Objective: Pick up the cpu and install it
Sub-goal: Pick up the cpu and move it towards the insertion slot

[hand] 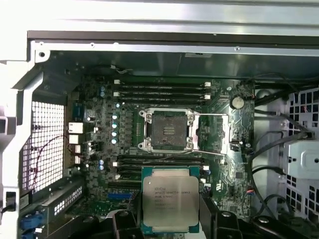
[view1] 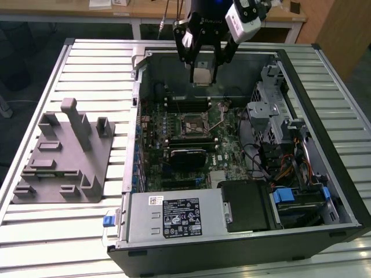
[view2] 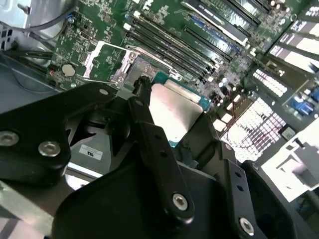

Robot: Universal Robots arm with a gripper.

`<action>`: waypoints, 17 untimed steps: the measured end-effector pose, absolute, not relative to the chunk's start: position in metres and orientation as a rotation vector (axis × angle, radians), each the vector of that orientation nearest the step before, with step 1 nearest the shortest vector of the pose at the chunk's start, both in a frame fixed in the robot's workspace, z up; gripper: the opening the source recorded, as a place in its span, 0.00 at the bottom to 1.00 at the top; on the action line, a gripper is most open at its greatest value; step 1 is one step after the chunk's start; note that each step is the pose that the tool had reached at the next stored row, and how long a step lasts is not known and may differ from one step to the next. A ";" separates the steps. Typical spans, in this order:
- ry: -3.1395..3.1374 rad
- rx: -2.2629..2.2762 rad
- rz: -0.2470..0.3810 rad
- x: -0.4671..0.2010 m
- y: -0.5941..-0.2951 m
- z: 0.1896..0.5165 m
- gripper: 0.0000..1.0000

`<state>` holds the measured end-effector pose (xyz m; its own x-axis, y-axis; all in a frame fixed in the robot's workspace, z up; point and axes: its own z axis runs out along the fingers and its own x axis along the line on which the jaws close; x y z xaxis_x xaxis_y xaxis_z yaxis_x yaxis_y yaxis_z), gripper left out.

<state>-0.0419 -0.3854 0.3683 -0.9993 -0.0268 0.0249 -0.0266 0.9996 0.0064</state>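
My gripper (view1: 203, 74) hangs over the far part of the open computer case (view1: 134, 87), shut on the cpu (view1: 203, 76). The cpu is a flat square chip with a silvery-beige top, held by its edges between the black fingers (view1: 191, 65). In the first wrist view the cpu (hand: 170, 201) sits between the fingers (hand: 123, 220), short of the open black socket (hand: 168, 129) on the green motherboard (hand: 224, 169). The second wrist view has the cpu (view2: 172, 112) clamped beside a finger (view2: 143, 94), above the board. The socket (view1: 193, 124) lies below and nearer than the gripper.
A grey fixture (view1: 64, 156) with upright posts stands on the slatted table (view1: 87, 63) at the exterior view's left. Inside the case are memory slots (hand: 159, 89), a power supply (view1: 174, 217), a metal drive cage (view1: 271, 107) and loose cables (view1: 290, 168).
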 end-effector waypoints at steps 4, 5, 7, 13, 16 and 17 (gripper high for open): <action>-3.119 0.093 -0.009 -0.042 -0.385 0.363 0.54; -3.119 0.095 -0.009 -0.042 -0.385 0.361 0.54; -3.120 0.096 -0.009 -0.042 -0.385 0.358 0.54; -3.121 0.095 -0.009 -0.040 -0.385 0.348 0.54; -3.122 0.087 -0.009 -0.038 -0.384 0.344 0.54; -3.122 0.082 -0.009 -0.037 -0.384 0.343 0.54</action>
